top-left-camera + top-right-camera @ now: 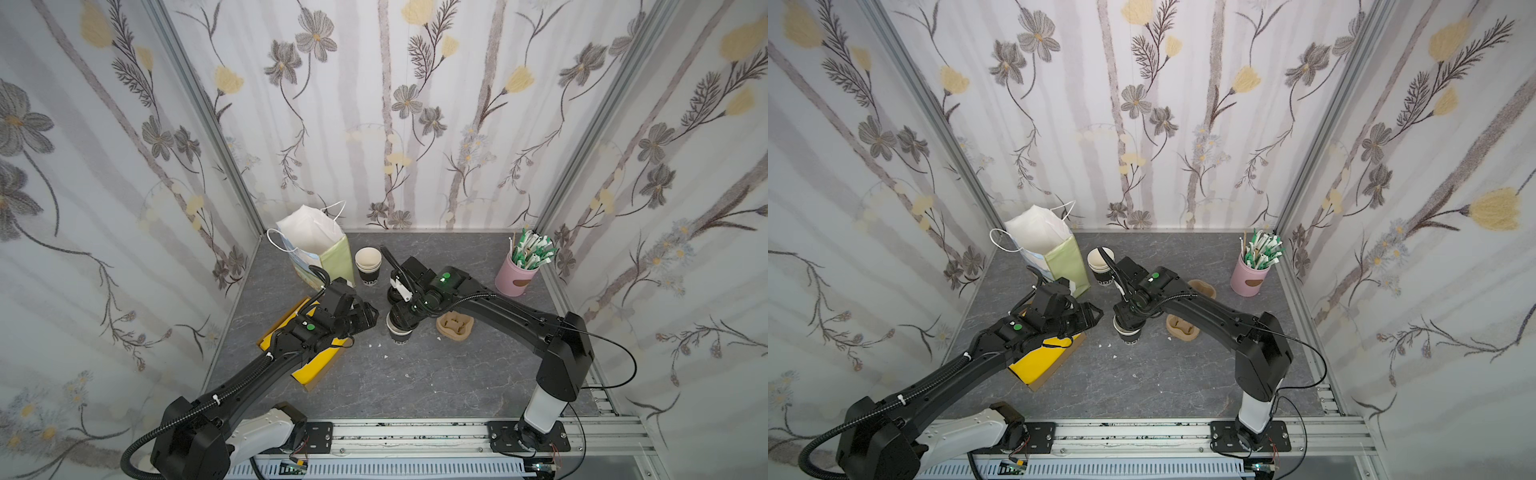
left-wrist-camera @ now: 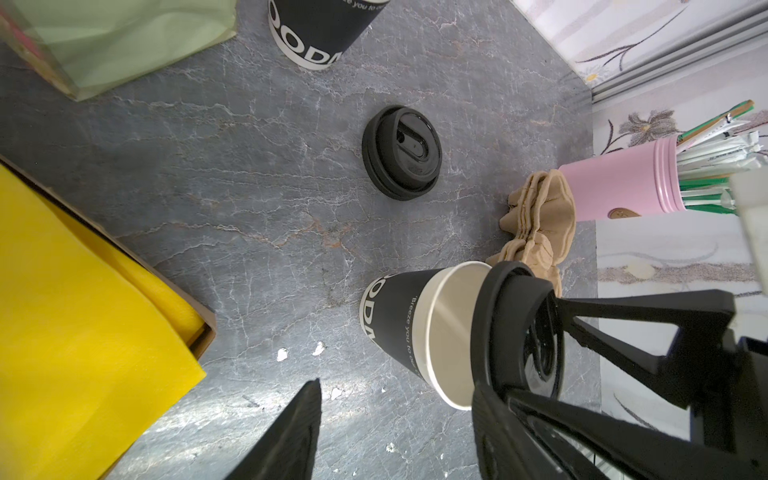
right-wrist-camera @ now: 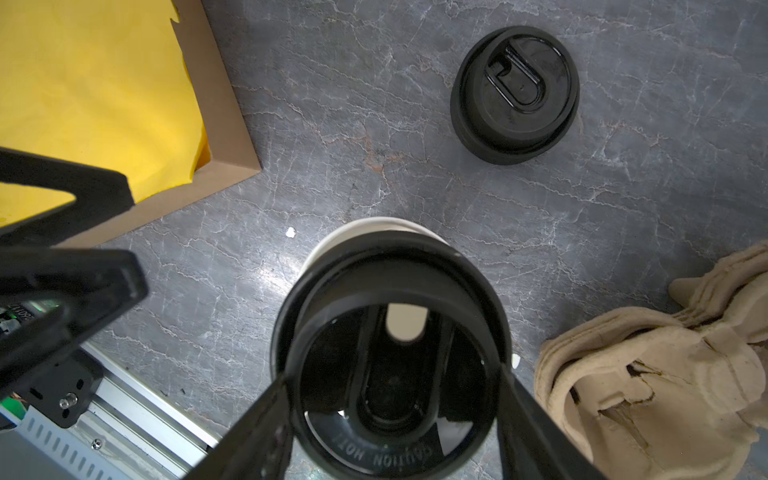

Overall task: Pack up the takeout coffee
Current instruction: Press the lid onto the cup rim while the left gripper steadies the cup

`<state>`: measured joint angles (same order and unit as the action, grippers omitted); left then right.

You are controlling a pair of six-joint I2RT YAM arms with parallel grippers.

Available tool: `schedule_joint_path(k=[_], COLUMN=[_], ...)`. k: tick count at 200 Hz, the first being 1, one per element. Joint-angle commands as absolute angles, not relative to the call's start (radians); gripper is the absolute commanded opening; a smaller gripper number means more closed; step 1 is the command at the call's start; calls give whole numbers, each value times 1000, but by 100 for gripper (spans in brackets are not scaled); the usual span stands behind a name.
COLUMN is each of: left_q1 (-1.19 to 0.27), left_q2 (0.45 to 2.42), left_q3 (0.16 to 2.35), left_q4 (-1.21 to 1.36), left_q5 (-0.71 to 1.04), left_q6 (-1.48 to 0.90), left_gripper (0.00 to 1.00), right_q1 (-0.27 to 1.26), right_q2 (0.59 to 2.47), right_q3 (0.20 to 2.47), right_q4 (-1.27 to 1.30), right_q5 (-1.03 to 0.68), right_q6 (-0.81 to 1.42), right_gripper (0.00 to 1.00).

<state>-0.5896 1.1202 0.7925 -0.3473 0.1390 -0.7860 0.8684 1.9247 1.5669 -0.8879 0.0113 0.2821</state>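
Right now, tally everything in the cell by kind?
Single cup: 1
Cup stack: 1
Held lid: 1
Loose lid pile: 1
Bag: 1
Pink tin: 1
Yellow box: 1
Carrier pile: 1
Total: 8

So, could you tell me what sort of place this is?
Most likely a mock takeout coffee counter in a robot test booth: stacked paper cups, a pink pot of wrapped sticks and a paper bag, between wallpapered panels.
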Motion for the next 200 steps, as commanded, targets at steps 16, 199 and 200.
schedule_joint_path(k=[16, 199, 200], left_q1=[-589, -590, -589], left_q2=[1138, 1104, 1104], left_q3=[804, 771, 770], left_q4=[-337, -337, -337], left_q5=[108, 85, 86], left_q6=[-790, -836, -836], left_gripper=[59, 59, 59], right_q1=[870, 870, 870], right_q2=[1936, 1977, 1978], right_q3=[1576, 1605, 1605], right_q4=[-890, -882, -882], right_q5=[32, -12, -12], right_q6=[268, 244, 244], right_gripper=[70, 71, 71])
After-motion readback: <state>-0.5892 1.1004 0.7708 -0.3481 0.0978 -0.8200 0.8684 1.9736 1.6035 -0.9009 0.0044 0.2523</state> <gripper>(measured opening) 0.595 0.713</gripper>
